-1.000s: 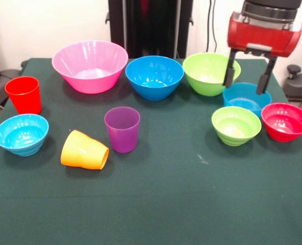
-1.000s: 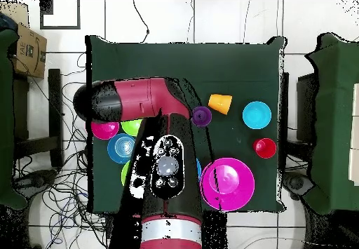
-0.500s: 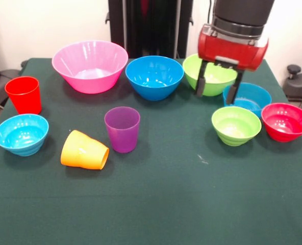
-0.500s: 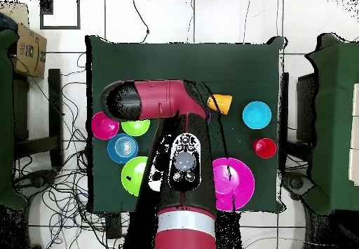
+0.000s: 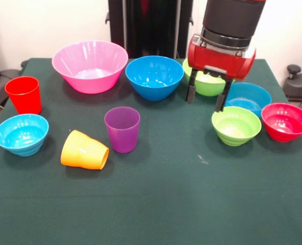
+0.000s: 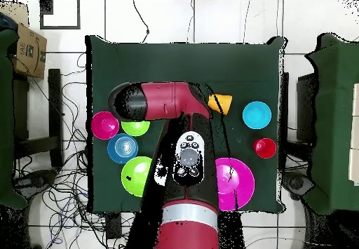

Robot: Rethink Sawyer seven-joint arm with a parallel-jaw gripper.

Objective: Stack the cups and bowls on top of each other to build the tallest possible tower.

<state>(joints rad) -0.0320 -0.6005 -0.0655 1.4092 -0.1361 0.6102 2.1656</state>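
On the dark green cloth-covered surface (image 5: 156, 204) nothing is stacked: every cup and bowl sits apart on its own. The red and black arm (image 5: 227, 28) comes down from above, and its pincer (image 5: 206, 96) hangs released and empty, its two dark fingers (image 5: 191, 92) spread wide, in front of the mid-sized lime green plastic bowl (image 5: 204, 82) and above bare cloth, between the mid-sized blue plastic bowl (image 5: 154, 76) and the small blue plastic bowl (image 5: 248, 97).

The big glossy pink plastic bowl (image 5: 90, 65) stands at the far side, beside the mid-sized blue one. Near the pincer sit the small lime green plastic bowl (image 5: 236, 125) and, just beside it, the small red plastic bowl (image 5: 286, 121). The red plastic tumbler (image 5: 24, 94) stands upright, with the light blue plastic bowl (image 5: 21, 133) in front of it. The purple plastic tumbler (image 5: 122, 128) stands upright near the middle; the orange plastic tumbler (image 5: 84, 150) lies on its side close by.

From overhead the arm covers the middle of the surface, hiding the purple tumbler.
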